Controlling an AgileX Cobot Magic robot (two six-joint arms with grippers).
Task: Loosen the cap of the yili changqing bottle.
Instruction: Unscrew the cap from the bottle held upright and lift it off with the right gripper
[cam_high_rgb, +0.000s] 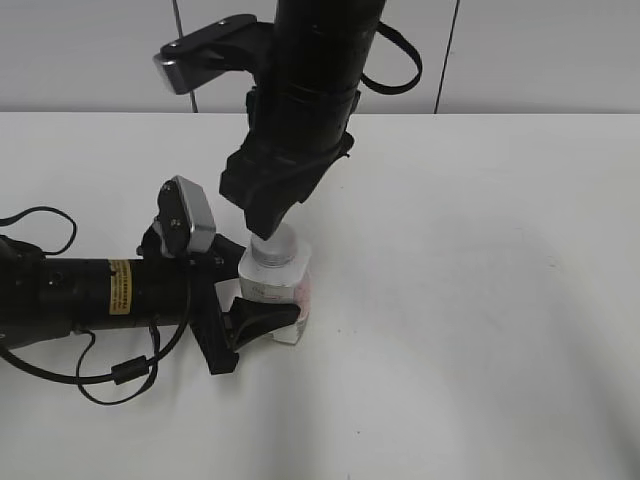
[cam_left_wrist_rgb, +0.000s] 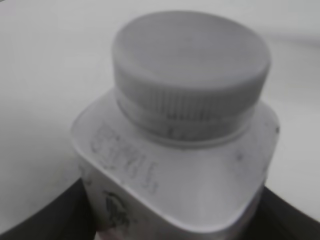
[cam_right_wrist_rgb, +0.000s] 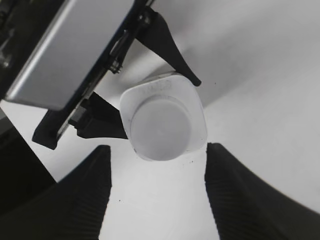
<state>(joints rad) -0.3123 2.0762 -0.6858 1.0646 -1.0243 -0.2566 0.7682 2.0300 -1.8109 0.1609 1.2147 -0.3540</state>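
The yili changqing bottle stands upright on the white table, small, squarish and white with reddish print. Its round white ribbed cap sits on the neck. My left gripper is shut on the bottle's body from the left. The left wrist view shows the bottle and the cap close up. My right gripper hangs just above the cap with its jaws open. In the right wrist view the cap and the bottle lie just beyond the fingertips, untouched.
The white table reaches to a pale wall at the back. The left arm lies along the table's left side with black cables looped beside it. The left wrist's camera housing shows at the upper left of the right wrist view.
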